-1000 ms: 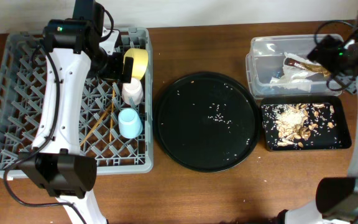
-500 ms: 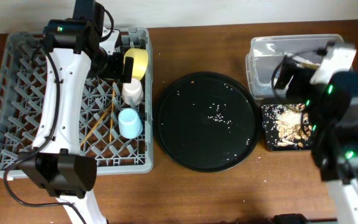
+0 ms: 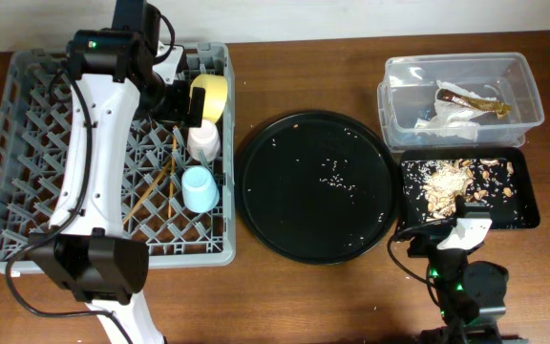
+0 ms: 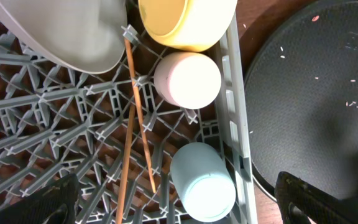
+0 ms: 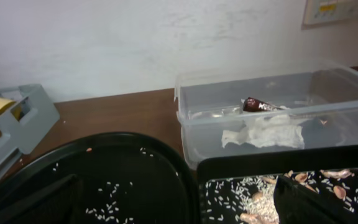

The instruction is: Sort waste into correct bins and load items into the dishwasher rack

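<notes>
The grey dishwasher rack (image 3: 27,143) holds the yellow bowl (image 3: 208,96), pink cup (image 3: 203,141), light blue cup (image 3: 200,187) and chopsticks (image 3: 156,186). The left wrist view also shows the pale plate (image 4: 61,31) in the rack. My left gripper (image 4: 185,208) hovers open and empty above the rack near the pink cup. The clear tub (image 3: 387,96) holds a napkin (image 3: 452,117) and the wrapper (image 3: 475,96). The black tray (image 3: 533,205) holds food scraps (image 3: 456,182). My right gripper (image 3: 458,222) is open and empty, raised at the tray's front edge.
The large round black tray (image 3: 318,186), dotted with tiny white crumbs, lies between the rack and the bins. The right wrist view shows it (image 5: 104,180) beside the black tray (image 5: 241,168) and the tub (image 5: 191,134), with a wall behind.
My right arm has pulled back from over the clear tub to the black tray's front edge. The left arm and the dishes have not moved.
</notes>
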